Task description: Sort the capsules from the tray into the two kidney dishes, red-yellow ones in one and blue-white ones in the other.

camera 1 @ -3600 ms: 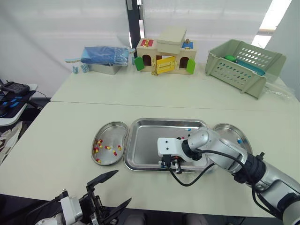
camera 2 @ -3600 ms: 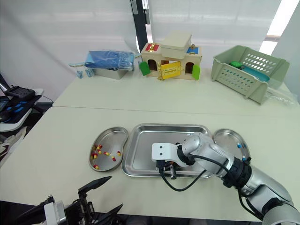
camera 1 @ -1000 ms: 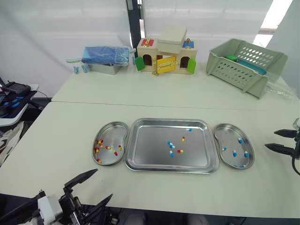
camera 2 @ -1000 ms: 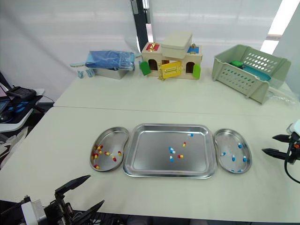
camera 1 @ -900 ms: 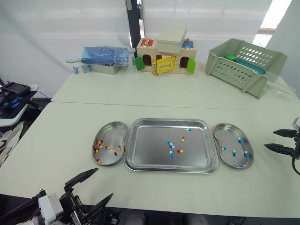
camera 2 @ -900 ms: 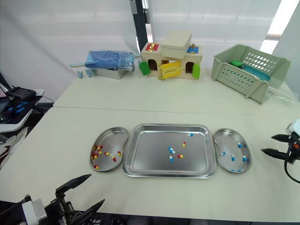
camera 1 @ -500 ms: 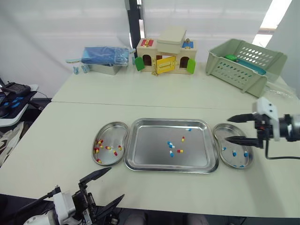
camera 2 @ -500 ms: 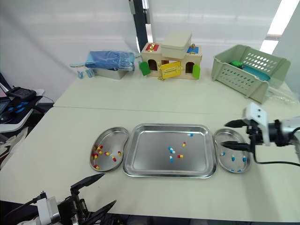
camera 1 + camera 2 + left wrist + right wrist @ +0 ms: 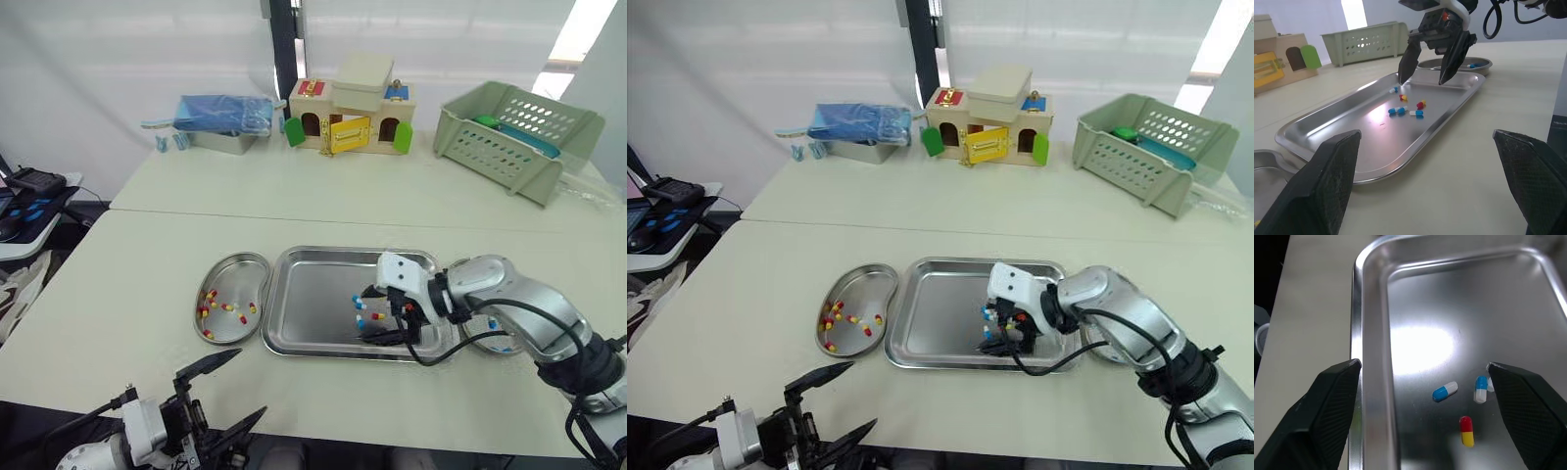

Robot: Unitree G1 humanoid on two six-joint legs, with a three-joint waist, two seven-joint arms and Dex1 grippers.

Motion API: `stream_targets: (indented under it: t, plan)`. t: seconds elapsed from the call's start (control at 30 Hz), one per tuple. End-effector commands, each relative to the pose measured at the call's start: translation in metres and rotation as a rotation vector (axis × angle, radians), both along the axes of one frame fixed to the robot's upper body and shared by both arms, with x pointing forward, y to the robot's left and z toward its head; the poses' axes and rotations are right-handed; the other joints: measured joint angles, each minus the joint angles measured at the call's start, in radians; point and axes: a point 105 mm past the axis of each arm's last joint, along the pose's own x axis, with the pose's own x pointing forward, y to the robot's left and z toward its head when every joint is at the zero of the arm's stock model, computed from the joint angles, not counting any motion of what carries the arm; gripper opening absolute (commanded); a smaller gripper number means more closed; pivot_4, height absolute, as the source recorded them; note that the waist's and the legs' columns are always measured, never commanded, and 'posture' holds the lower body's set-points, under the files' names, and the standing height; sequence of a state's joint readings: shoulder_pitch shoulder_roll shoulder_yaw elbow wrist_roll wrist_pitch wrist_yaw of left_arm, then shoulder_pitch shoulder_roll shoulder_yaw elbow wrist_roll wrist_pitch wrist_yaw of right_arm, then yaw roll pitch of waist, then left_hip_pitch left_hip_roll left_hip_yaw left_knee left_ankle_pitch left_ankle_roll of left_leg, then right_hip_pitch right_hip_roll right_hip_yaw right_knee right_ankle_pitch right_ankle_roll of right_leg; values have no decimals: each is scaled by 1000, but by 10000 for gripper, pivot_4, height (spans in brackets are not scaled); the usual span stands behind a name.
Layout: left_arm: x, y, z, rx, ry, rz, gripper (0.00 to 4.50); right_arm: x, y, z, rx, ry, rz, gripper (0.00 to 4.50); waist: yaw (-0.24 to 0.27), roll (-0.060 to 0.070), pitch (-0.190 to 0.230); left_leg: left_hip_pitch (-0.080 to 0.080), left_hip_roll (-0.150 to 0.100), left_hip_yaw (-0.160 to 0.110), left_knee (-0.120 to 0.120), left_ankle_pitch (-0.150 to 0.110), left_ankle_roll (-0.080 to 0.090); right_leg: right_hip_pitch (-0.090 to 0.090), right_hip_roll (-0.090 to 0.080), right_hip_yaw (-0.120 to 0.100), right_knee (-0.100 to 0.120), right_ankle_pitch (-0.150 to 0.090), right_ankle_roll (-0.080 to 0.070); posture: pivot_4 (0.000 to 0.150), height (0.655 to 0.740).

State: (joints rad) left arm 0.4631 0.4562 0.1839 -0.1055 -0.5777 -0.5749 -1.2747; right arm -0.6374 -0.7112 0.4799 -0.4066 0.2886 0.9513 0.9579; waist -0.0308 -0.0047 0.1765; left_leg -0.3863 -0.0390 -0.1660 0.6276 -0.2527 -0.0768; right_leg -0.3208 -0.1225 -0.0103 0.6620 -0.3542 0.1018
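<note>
My right gripper (image 9: 1422, 364) hangs spread over the tray (image 9: 304, 294). I should straddle one blue-white capsule (image 9: 1445, 391) alone, clear of its neighbours, lower squarely, then pinch gently.

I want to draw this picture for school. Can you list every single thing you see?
Tray: one, silver, middle of the table.
Blue-white tray capsules: four, beside the right gripper's fingers.
Red-yellow tray capsules: two, same spot.
Left kidney dish: one, silver, left of the tray, holding several red-yellow capsules.
Right kidney dish: one, silver, right of the tray, holding blue-white capsules.
Toy house: one, wooden with coloured doors, back middle.
Basket: one, pale green, back right.
Metal box: one, silver, blue bundle on top, back left.
Table: one, cream.
Right gripper: black, open, over the tray.
Left gripper: black, open, near table edge.
</note>
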Motion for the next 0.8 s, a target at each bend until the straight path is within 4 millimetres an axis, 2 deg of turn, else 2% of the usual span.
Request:
stream_targets:
  t: [0.03, 0.07, 0.37, 0.8]
  plan:
    - [-3, -2, 4, 5, -21, -8, 45000, 4, 4, 3, -26, -44, -19, 29140, -1, 0, 0, 0, 0, 0, 0, 0, 0, 0, 0, 0, 0, 0, 0, 1500, 7400]
    - [-2, -2, 4, 3, -21, -8, 45000, 4, 5, 1, -34, -37, -21, 26242, -1, 0, 0, 0, 0, 0, 0, 0, 0, 0, 0, 0, 0, 0, 0, 1500, 7400]
    - [-1, -1, 5, 8, -26, -11, 45000, 4, 10, -15, -61, 22, -64, 26242, -1, 0, 0, 0, 0, 0, 0, 0, 0, 0, 0, 0, 1, 0, 0, 1500, 7400]
    - [0, -2, 6, 6, -29, -7, 45000, 10, 15, -22, -77, -5, -81, 26242, -2, 0, 0, 0, 0, 0, 0, 0, 0, -1, 0, 0, 1, 0, 0, 1500, 7400]
